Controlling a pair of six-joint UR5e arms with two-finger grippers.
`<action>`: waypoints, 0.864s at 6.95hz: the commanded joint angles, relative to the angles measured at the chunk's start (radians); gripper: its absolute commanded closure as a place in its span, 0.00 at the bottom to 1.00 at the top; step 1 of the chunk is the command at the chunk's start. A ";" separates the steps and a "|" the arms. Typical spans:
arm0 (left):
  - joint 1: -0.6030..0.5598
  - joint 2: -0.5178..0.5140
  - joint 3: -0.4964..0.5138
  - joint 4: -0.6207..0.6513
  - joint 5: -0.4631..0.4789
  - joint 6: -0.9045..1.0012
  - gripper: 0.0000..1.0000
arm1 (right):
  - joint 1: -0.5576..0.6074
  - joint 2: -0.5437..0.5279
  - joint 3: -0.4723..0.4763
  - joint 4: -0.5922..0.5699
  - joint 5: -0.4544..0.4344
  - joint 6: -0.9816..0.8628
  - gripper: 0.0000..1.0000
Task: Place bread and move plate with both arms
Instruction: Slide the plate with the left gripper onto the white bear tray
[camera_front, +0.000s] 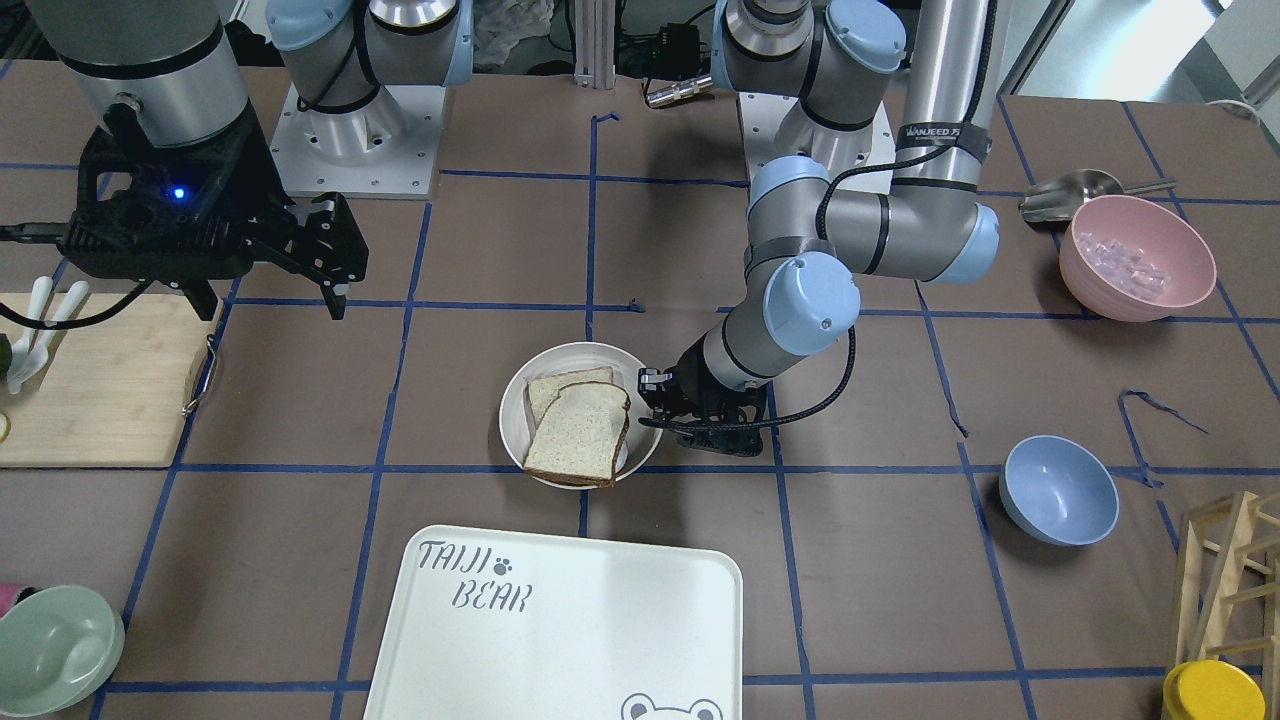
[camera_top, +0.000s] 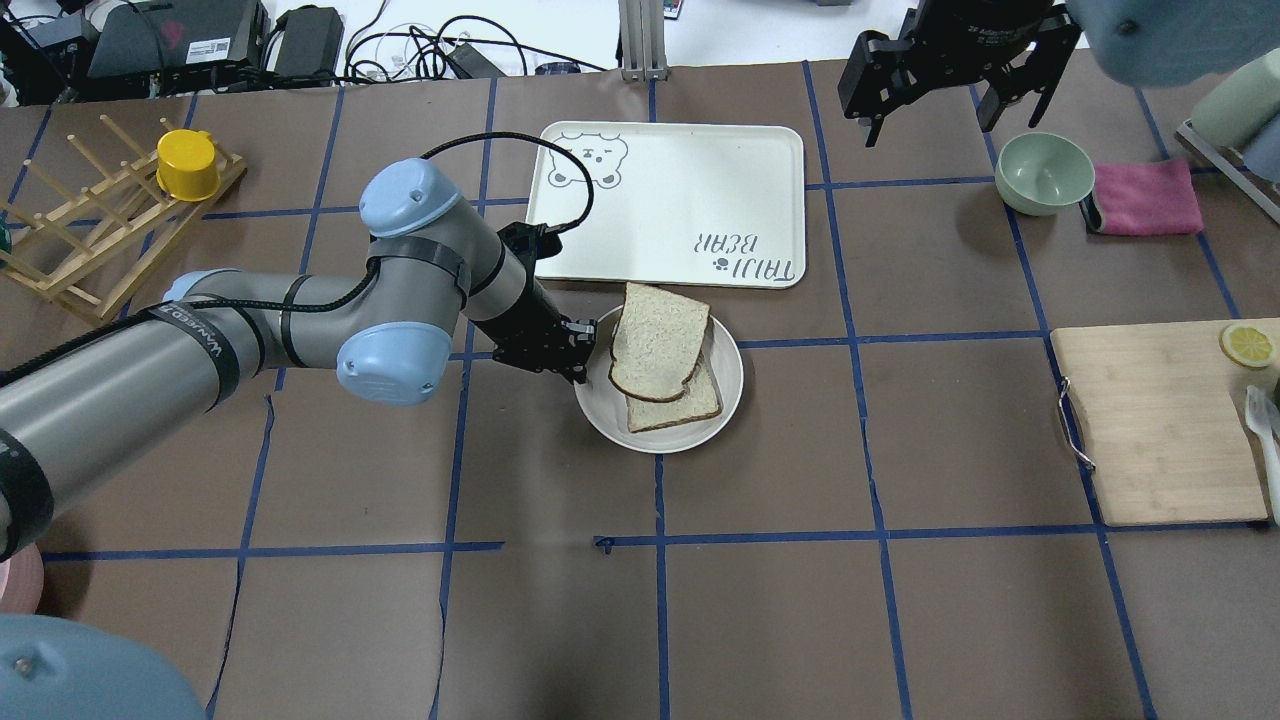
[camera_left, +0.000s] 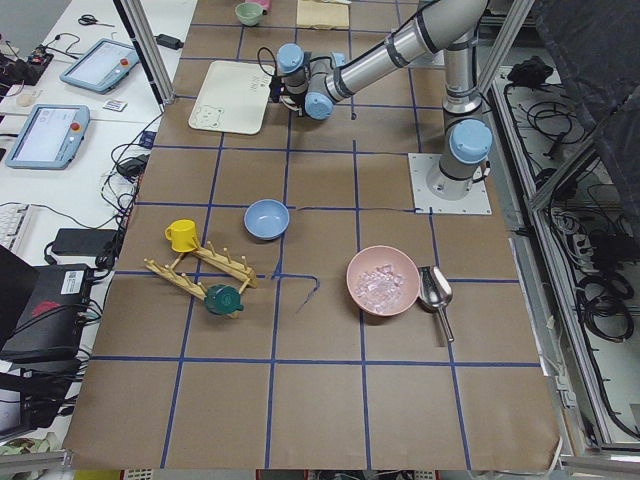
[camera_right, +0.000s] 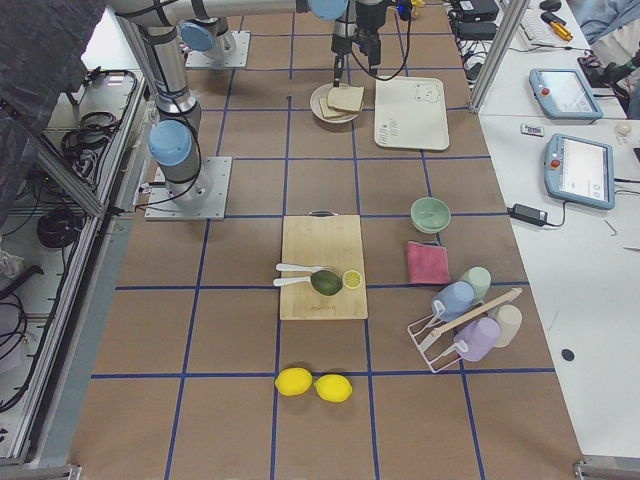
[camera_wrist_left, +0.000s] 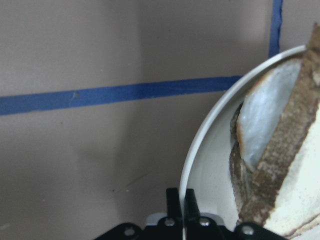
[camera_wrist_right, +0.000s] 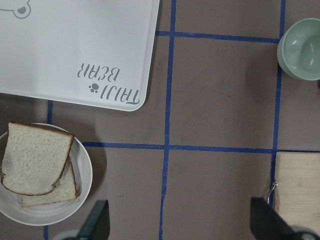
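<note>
The plate (camera_top: 603, 412) sits mid-table just in front of the tray. The dark-crusted bread (camera_top: 658, 340) lies in it, overlapping a paler slice (camera_top: 685, 408) and reaching over the plate's far rim. My left gripper (camera_top: 580, 360) is low at the plate's left rim. In the left wrist view its jaws (camera_wrist_left: 181, 204) are shut on the rim of the plate (camera_wrist_left: 200, 145), with the bread (camera_wrist_left: 280, 165) just beyond. My right gripper (camera_top: 935, 115) hangs high at the far right, open and empty. In the right wrist view (camera_wrist_right: 182, 225) its fingers stand wide apart above the table.
The white "TAIJI BEAR" tray (camera_top: 670, 200) lies just beyond the plate. A green bowl (camera_top: 1045, 172) and pink cloth (camera_top: 1148, 198) are under the right arm. A cutting board (camera_top: 1160, 420) is on the right. A wooden rack (camera_top: 90, 240) is on the left. A blue bowl (camera_front: 1058, 490) is nearby.
</note>
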 joint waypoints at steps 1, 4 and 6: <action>0.063 -0.003 0.055 -0.034 -0.046 0.015 1.00 | 0.000 0.000 0.002 -0.001 -0.002 0.006 0.00; 0.073 -0.183 0.479 -0.267 -0.036 0.105 1.00 | 0.002 0.000 0.002 -0.001 0.000 0.011 0.00; 0.073 -0.341 0.655 -0.253 -0.044 0.121 1.00 | 0.002 0.000 0.002 -0.001 0.001 0.011 0.00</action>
